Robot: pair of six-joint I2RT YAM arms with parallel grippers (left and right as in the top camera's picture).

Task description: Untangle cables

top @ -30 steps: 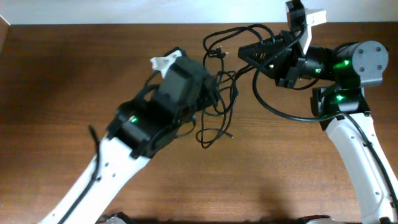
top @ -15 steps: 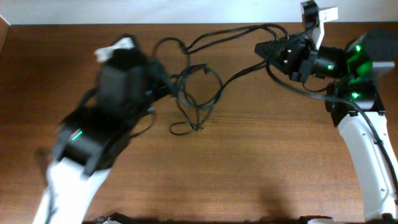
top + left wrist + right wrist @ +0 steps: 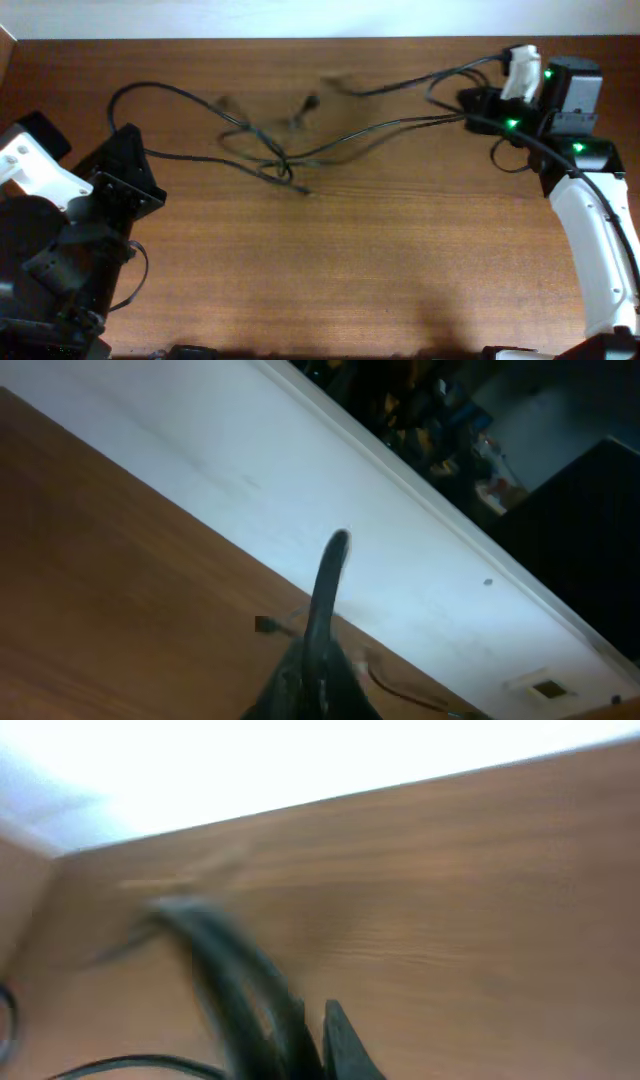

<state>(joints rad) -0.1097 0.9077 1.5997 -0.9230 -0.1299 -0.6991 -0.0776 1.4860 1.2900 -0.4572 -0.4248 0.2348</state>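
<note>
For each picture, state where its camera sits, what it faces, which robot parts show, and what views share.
Overhead: above the brown wooden table, looking down; left arm, right arm, thin black cables.
Left wrist: on left arm, facing white panel; left end effector.
Right wrist: on right arm, skimming table; right end effector, blurred.
All share the table.

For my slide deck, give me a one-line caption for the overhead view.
Black cables stretched across the wooden table between the left gripper and right gripper, one tangle near the middle.
</note>
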